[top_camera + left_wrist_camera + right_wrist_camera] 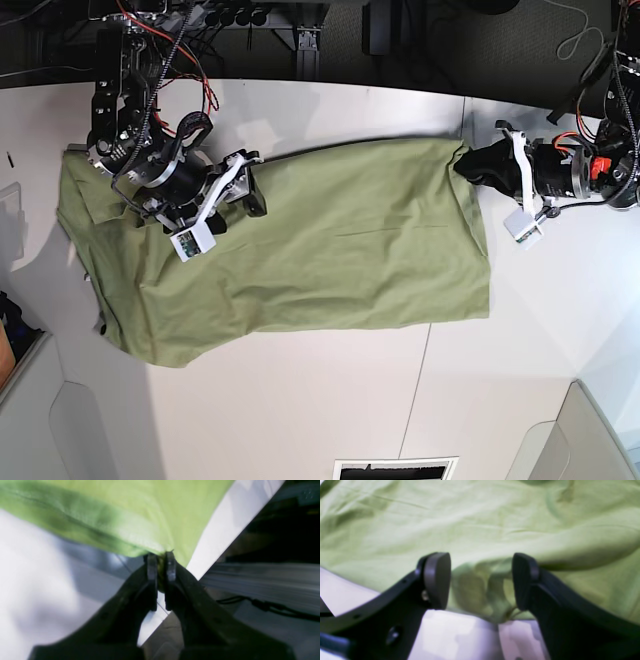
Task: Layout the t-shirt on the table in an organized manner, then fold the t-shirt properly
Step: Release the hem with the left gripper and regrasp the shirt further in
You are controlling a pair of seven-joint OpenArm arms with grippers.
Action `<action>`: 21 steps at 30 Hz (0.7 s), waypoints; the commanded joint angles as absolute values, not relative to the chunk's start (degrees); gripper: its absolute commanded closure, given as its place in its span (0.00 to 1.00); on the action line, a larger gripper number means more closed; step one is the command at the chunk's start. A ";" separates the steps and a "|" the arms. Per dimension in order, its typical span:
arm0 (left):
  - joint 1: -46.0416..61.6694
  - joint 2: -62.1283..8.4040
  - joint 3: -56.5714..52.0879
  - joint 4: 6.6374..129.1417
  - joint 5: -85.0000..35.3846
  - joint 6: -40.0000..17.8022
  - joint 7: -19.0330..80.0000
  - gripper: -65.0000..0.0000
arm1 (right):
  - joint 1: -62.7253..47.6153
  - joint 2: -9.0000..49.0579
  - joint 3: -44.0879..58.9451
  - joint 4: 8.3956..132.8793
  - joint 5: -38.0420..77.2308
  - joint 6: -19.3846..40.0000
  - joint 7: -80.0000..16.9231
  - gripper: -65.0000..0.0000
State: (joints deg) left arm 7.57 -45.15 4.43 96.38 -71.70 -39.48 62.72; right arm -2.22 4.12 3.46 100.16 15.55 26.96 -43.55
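The olive-green t-shirt (330, 240) lies spread across the white table (330, 400), wrinkled at its left end. At the shirt's upper right corner, near the table's edge, my left gripper (463, 165) is shut on the t-shirt. The left wrist view shows both fingertips (151, 566) pinching the t-shirt (140, 512), which rises off the table (37, 580) there. Over the upper left part of the cloth my right gripper (252, 196) hangs open. In the right wrist view its gripper (481, 580) has a bunched fold of the t-shirt (475, 530) showing between the fingers, ungripped, above the table (455, 635).
A thin seam (425, 390) runs down the tabletop right of centre. Dark equipment and cables (300, 30) stand behind the far edge. Grey bins sit at the lower left (30, 420) and lower right (600, 430) corners. A slot (395, 468) opens at the near edge.
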 commanded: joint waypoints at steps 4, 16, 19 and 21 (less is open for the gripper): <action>6.66 -46.98 3.92 104.92 -70.41 -40.00 61.30 1.00 | -1.43 4.25 3.51 101.10 16.51 26.74 -42.17 0.41; 0.91 -32.60 4.36 109.10 -54.89 -40.00 48.75 0.83 | -1.48 3.88 3.51 101.10 16.93 25.67 -42.48 0.41; -3.86 -28.38 6.24 103.50 -53.47 -40.00 47.27 0.83 | -1.48 3.62 3.51 101.10 16.93 25.71 -43.38 0.41; -7.46 -25.34 8.14 98.56 -51.00 -40.00 45.98 0.83 | -1.48 3.64 3.51 101.10 16.88 25.71 -43.55 0.41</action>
State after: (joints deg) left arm -6.17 -24.91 8.47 97.62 -49.58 -39.70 47.53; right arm -2.24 3.64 3.46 100.16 16.14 25.89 -44.49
